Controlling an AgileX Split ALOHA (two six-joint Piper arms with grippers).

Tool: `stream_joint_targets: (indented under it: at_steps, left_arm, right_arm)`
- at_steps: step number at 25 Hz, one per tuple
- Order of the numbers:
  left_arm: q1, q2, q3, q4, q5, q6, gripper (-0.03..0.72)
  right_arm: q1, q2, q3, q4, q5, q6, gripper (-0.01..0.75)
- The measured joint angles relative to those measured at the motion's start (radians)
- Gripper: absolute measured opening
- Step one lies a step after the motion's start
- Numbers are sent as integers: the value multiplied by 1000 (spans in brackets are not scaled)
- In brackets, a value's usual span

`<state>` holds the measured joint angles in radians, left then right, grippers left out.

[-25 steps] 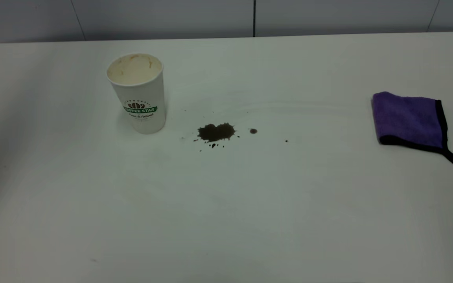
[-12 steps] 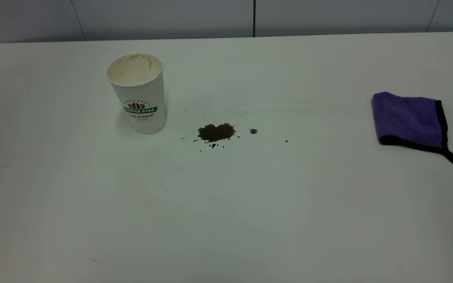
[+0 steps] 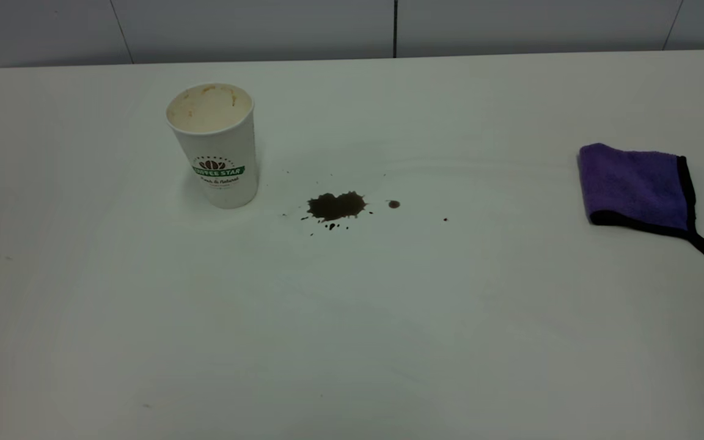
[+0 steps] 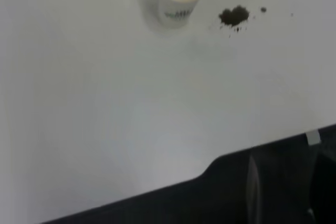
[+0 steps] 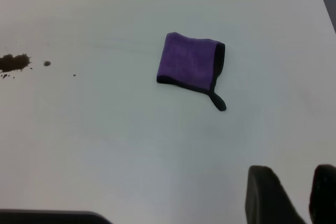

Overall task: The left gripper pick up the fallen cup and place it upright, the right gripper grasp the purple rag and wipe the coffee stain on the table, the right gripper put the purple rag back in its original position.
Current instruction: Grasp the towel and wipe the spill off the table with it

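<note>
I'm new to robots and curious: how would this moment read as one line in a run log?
cup: upright | coffee stain: unwiped | purple rag: untouched at table right | right gripper: open, off rag | left gripper: unseen

White cup (image 3: 217, 146), green banner logo, cream stained inside. Dark brown coffee stain (image 3: 335, 206), splatter dots. Purple rag (image 3: 635, 186), black edging. White desk (image 3: 352, 330).

A broad white desk (image 3: 352, 342) fills nearly the whole exterior view, its far left corner rounded. Behind it runs a pale grey panelled wall (image 3: 254, 27), split by thin seams and one dark vertical joint (image 3: 395, 27). Soft, even light.
</note>
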<state>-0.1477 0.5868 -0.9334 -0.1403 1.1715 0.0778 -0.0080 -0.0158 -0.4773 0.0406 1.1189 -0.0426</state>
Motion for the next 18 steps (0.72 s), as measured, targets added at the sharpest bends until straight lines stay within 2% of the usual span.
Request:
stream_joint_targets:
  at_steps: [3, 8, 10, 14, 18]
  left_arm:
    - [42, -51, 110, 10, 0, 26, 240]
    - [211, -180, 281, 14, -5, 54, 240]
    - [252, -235, 336, 14, -9, 57, 240]
    - [271, -320, 418, 29, -30, 38, 240]
    - [271, -392, 430, 74, -34, 4, 240]
  right_arm:
    - [0, 0, 0, 0, 0, 0, 240]
    - [0, 0, 0, 0, 0, 0, 240]
    - [0, 0, 0, 0, 0, 0, 240]
    - [0, 0, 0, 0, 0, 0, 240]
    - [0, 0, 0, 0, 0, 0, 240]
